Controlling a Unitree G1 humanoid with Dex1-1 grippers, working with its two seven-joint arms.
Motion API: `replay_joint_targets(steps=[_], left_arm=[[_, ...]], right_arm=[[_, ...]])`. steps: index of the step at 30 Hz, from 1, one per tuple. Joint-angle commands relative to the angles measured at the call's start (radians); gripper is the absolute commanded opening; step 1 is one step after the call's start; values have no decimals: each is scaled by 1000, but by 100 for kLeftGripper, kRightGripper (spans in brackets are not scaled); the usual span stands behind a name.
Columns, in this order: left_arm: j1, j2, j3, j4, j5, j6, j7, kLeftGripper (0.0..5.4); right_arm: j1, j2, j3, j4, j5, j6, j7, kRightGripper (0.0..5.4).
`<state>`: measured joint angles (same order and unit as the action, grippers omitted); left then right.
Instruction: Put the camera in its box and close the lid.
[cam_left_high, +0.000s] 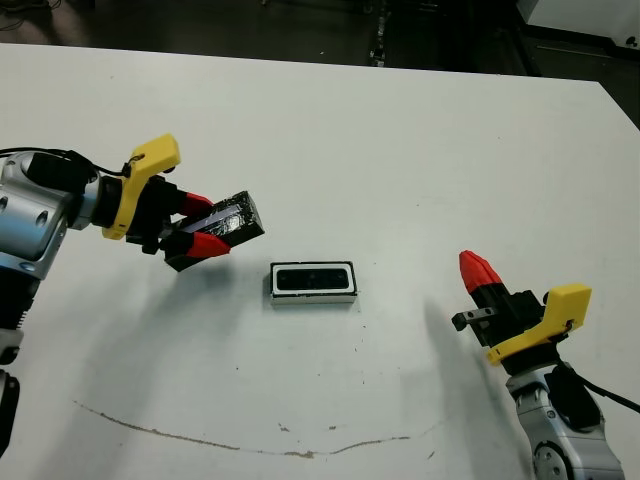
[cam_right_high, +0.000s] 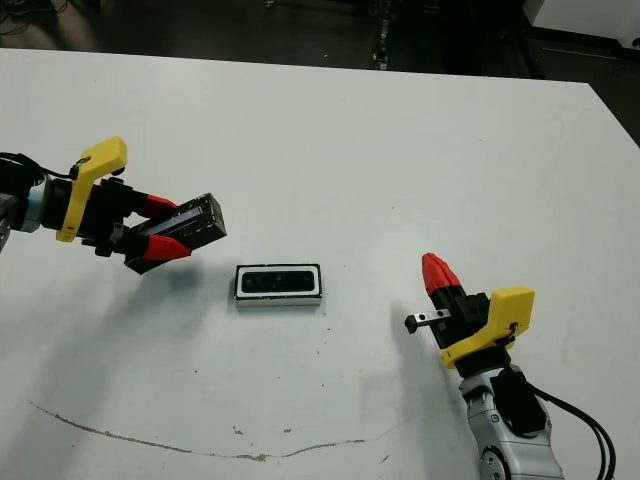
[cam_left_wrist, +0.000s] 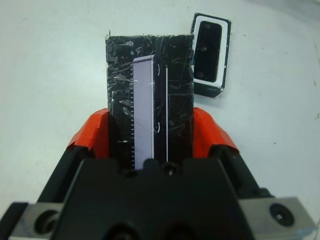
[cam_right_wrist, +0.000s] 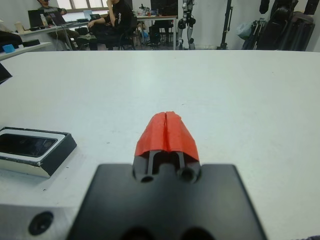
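The left gripper (cam_left_high: 197, 232) hangs above the white table (cam_left_high: 400, 150), its two red-tipped fingers (cam_left_wrist: 95, 132) clamped on the long edges of the lid (cam_left_high: 228, 222), the flat black cover whose crinkled, reflective face fills the left wrist view. The cover is carried off the surface and tilted, one short end pointing toward the box (cam_left_high: 314, 283), which lies flat on the table a little to the robot's right of it and apart from it. That edge-on grip leaves the cover's broad face free, a hold that seems chosen so the piece can be lowered flat over the tray's rim. Inside the box, the camera (cam_left_high: 312, 280) already lies lengthwise, a slim dark bar framed by the white rim, so by the look of things the first half of the job is done and only the closing remains. Well to the right and nearer the robot, the right gripper (cam_left_high: 478, 275) is raised clear of the table with its red tips pressed together on nothing, parked away from the tray, probably so the cover's path stays clear. The remaining move calls for squaring the lid to the tray before it goes down; a skewed approach could nudge the light box across the smooth table.
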<state>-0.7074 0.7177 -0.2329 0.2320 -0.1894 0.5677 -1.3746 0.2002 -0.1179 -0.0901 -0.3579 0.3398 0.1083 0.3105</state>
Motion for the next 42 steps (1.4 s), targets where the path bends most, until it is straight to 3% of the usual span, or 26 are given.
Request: replay_joint_targets(steps=[1, 22, 42], left_arm=[[-6, -12, -23, -3, -4, -4, -14, 316], [15, -142, -99, 33, -31, 22, -22, 316], [44, -197, -145, 86, -13, -47, -5, 316]], right_arm=[[6, -12, -2, 4, -5, 1, -1, 0], [8, -10, 0, 12, -3, -10, 3, 0], [10, -5, 1, 11, 8, -6, 4, 0]])
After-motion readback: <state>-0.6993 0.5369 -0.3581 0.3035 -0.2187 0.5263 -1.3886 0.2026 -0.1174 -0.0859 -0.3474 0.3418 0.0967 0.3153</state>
